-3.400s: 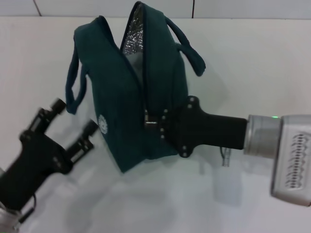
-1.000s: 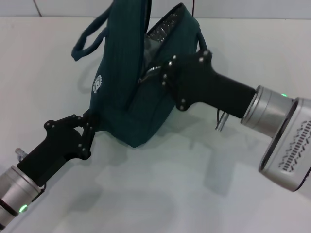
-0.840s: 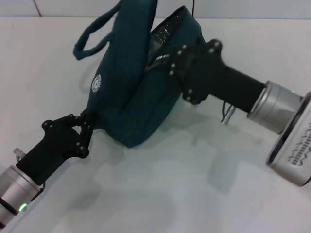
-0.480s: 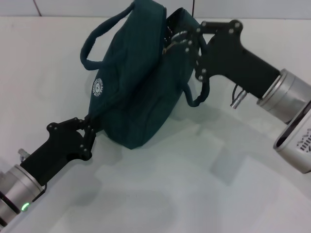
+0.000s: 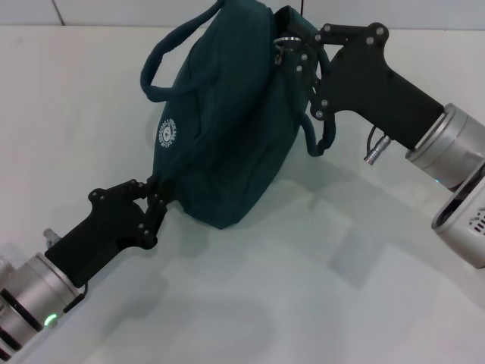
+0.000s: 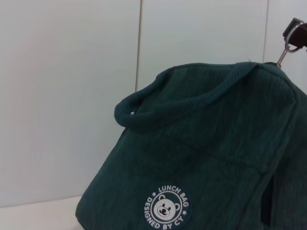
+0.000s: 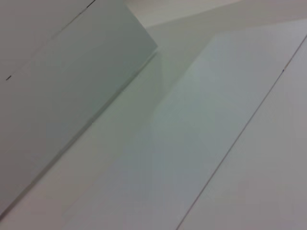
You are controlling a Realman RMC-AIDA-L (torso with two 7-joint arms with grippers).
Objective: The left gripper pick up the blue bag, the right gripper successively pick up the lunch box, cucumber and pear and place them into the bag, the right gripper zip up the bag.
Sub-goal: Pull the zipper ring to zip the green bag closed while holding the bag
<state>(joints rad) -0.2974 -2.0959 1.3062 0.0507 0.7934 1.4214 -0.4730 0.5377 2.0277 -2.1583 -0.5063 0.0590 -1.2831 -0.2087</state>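
Note:
The blue bag [image 5: 227, 129] stands tilted on the white table [image 5: 250, 303], logo [image 5: 170, 131] facing me. Its top looks closed and no foil lining shows. My left gripper [image 5: 155, 199] is shut on the bag's lower near corner. My right gripper [image 5: 294, 53] is at the bag's top far end, shut on the metal ring zip pull [image 5: 285, 42]. In the left wrist view the bag [image 6: 216, 158], its handle [image 6: 192, 98] and the ring pull [image 6: 283, 48] show. The lunch box, cucumber and pear are out of view.
One bag handle [image 5: 170, 53] sticks out to the left, the other [image 5: 322, 129] hangs under my right gripper. The right wrist view shows only white wall panels [image 7: 144, 143]. A tiled wall [image 5: 151, 11] runs along the table's far edge.
My right gripper has drawn the zip pull up along the bag's top to its far end. The opening with foil lining has closed. My left gripper, open before, now grips the bag's corner.

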